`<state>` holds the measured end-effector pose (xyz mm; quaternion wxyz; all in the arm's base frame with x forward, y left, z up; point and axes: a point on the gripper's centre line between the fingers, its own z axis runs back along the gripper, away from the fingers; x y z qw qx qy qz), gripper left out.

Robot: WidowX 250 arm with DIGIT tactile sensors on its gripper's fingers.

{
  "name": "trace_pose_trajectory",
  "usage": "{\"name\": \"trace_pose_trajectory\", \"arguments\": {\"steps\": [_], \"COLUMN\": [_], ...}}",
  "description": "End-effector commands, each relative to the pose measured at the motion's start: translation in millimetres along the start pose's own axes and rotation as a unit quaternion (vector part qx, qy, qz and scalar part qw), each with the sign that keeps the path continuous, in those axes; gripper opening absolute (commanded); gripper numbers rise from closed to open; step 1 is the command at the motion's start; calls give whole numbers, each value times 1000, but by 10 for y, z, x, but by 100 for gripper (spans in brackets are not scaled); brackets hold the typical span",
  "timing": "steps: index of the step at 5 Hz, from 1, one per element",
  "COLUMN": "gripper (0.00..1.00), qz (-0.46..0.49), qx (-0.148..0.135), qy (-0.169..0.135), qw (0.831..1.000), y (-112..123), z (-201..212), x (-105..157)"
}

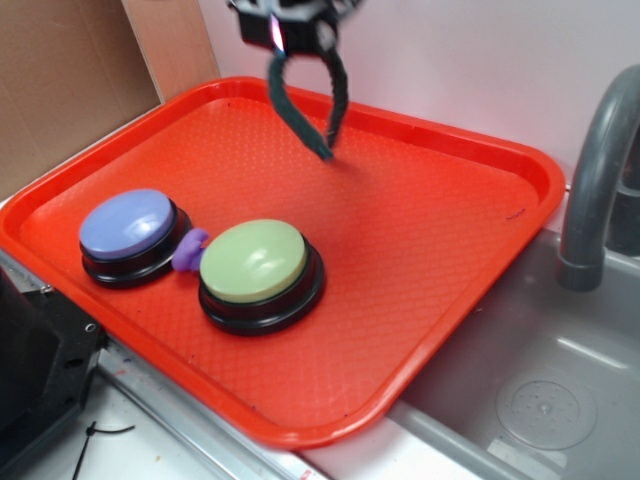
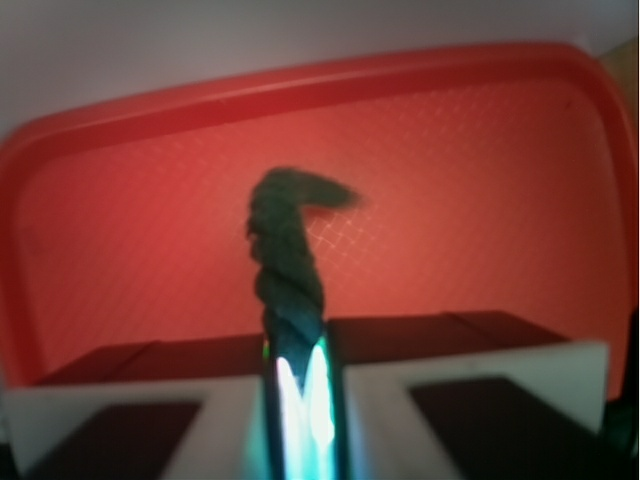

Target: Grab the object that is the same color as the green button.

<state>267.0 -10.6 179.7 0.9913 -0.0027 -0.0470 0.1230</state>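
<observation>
Green rope [image 1: 305, 105] was already up in the air at this point, so the main part of the job looked done to me. The gripper [image 1: 290, 40] sat at the very top of the exterior shot, mostly cropped off, with its jaws pinching the rope near the middle, so both floppy ends drooped down below it in a loop, the tips hanging clear above the red tray [image 1: 420, 220]. From the wrist cam the rope [image 2: 287, 260] ran straight out from between the fingers [image 2: 300, 400], twisted and dark, curling over at the far end (pretty blurry there, so I couldn't say much about the tip itself).

Way below the gripper and off toward the near edge of the tray was the green button [image 1: 254, 262], pale yellow-green dome on a black base. Colour match with the rope was loose, but it was the closest thing on there. Beside that button sat the blue-purple button [image 1: 128, 224], and a small purple lump [image 1: 189, 250] was wedged between the two, touching or nearly so. Further out, beyond the tray's side, was a grey faucet [image 1: 598, 170] over a sink [image 1: 540, 390].

What's left, as far as I could judge: basically nothing but keeping hold. The grip looked solid, with no slack showing at the pinch.
</observation>
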Motion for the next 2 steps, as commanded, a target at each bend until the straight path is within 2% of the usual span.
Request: {"name": "trace_pose_trajectory", "arguments": {"steps": [1,2], "gripper": [0,0], "qz": [-7,6], "qx": [-54,-58], "qy": [-76,-50], "qw": [996,997], "y": [488,553], "z": [665,622], "x": [-132,-146]}}
